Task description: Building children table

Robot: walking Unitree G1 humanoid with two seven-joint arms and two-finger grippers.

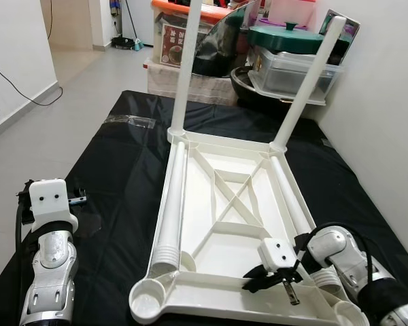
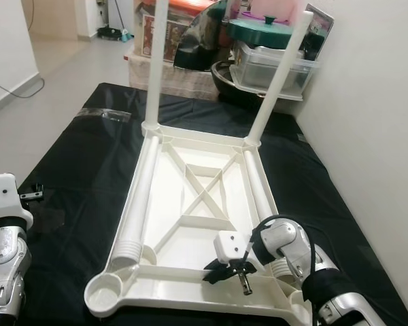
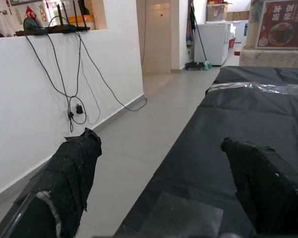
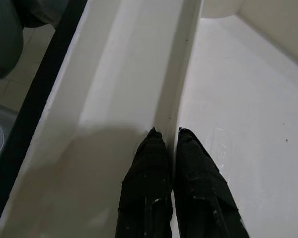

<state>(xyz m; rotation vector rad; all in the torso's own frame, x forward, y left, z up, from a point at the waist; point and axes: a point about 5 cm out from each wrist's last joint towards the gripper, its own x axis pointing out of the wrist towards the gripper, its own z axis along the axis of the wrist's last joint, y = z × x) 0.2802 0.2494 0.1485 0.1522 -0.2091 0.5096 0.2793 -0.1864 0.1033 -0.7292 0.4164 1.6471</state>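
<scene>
The table (image 1: pixel 224 224), white plastic and flipped upside down, lies in front of you on a black sheet (image 1: pixel 122 170) spread over a raised work surface. 2 legs (image 1: pixel 188 68) already stand upright in the far corner sockets, and 2 more loose legs (image 1: pixel 171 204) lie along the long sides inside the frame. The near left corner socket (image 1: pixel 147 300) is empty.

Your right gripper (image 4: pixel 171 148) is down at the near end of the table, its 2 black fingers (image 4: pixel 149 183) pinched almost together on a thin upright rib (image 4: pixel 181 74) of the frame, 1 finger on each side of it.

Your left gripper (image 3: pixel 164 188) hangs at the left edge of the sheet, spread wide and holding nothing.

Storage boxes (image 1: pixel 285 68) and a green lid (image 1: pixel 285 37) are stacked against the far wall.
</scene>
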